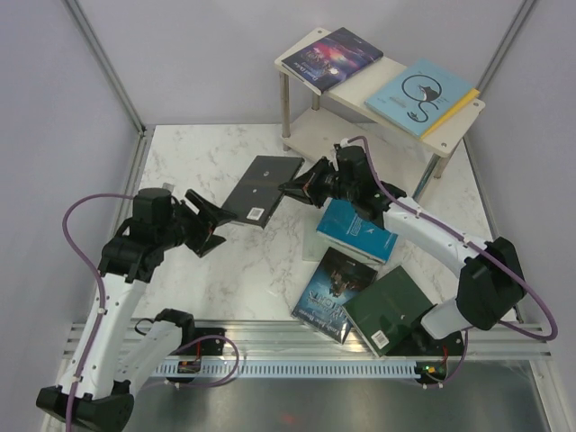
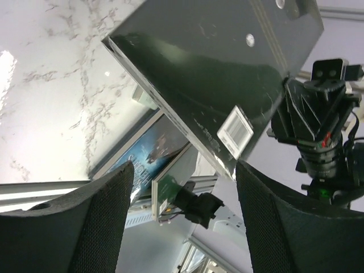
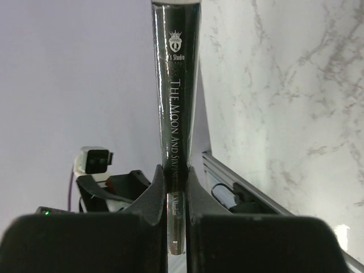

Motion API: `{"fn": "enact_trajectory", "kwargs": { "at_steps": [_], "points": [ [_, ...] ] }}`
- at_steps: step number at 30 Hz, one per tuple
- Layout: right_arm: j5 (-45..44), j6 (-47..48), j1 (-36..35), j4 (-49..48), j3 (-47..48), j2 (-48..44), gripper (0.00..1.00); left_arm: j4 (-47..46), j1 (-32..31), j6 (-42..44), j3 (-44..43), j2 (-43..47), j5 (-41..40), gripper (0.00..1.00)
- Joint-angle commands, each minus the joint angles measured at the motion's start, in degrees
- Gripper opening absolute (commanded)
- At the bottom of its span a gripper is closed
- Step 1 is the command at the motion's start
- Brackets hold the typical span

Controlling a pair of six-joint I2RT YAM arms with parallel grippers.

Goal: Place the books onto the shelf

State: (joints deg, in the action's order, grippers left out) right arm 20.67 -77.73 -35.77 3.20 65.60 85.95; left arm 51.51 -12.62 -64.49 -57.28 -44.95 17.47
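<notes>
A black book (image 1: 264, 186) with a barcode sticker hangs tilted above the table, and my right gripper (image 1: 299, 187) is shut on its spine edge. The right wrist view shows that spine (image 3: 176, 85) pinched between the two pads (image 3: 176, 179). My left gripper (image 1: 228, 230) stands open just short of the book's near corner. From the left wrist the black cover (image 2: 216, 74) fills the space above my open gripper (image 2: 185, 210), which holds nothing. The cream shelf (image 1: 358, 88) at the back right carries a purple galaxy book (image 1: 333, 54) and a cyan book (image 1: 421, 94) lying on a yellow one.
Four more books lie on the marble table (image 1: 180, 162) under the right arm: a blue one (image 1: 357, 231) on a pale green one, a dark blue one (image 1: 331, 286) and a dark green one (image 1: 393, 310). Pale walls with metal posts close in the left, right and back sides.
</notes>
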Motion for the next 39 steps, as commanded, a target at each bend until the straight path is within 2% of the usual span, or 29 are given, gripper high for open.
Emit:
{"fn": "enact_trajectory", "kwargs": {
  "at_steps": [1, 8, 11, 17, 28, 31, 32, 34, 35, 38, 39],
  "points": [
    [0.7, -8.8, 0.1, -6.7, 5.1, -4.2, 0.00, -6.0, -0.1, -4.3, -3.5, -2.3, -1.3, 0.76],
    [-0.1, -20.9, 0.2, -18.3, -1.6, -7.5, 0.00, -11.5, 0.0, -9.2, -7.9, -5.5, -5.0, 0.77],
    [-1.6, -22.8, 0.0, -21.6, -2.9, -8.4, 0.00, -13.8, -0.1, -12.1, -8.4, -5.1, -7.2, 0.76],
    [-4.6, -29.0, -1.1, -28.8, -5.1, -8.7, 0.00, -14.2, -0.1, -15.0, -11.9, -5.9, -11.1, 0.61],
    [-10.3, -35.7, -4.4, -39.0, -3.1, -5.8, 0.00, -17.5, 0.0, -16.5, -15.2, -10.1, -10.2, 0.61],
    [-10.4, -36.8, -4.7, -40.2, -2.8, -5.3, 0.00, -17.5, 0.0, -16.5, -16.6, -11.4, -10.3, 0.54],
    [-10.2, -36.6, -4.7, -40.1, -2.6, -5.4, 0.00, -17.7, -0.1, -16.6, -16.9, -11.7, -10.5, 0.46],
    [-10.3, -36.3, -4.7, -39.8, -2.6, -5.6, 0.00, -17.9, -0.1, -16.7, -18.0, -12.1, -11.2, 0.36],
    [-10.0, -36.1, -4.7, -39.7, -2.7, -5.7, 0.00, -18.1, -0.1, -16.7, -18.4, -12.4, -11.3, 0.26],
    [-9.7, -35.2, -4.7, -38.8, -3.2, -6.2, 0.00, -18.1, 0.0, -16.7, -20.2, -13.8, -11.3, 0.25],
    [-9.8, -34.8, -4.7, -38.5, -3.5, -6.5, 0.00, -18.2, 0.0, -16.7, -20.5, -14.2, -10.3, 0.10]
  ]
}}
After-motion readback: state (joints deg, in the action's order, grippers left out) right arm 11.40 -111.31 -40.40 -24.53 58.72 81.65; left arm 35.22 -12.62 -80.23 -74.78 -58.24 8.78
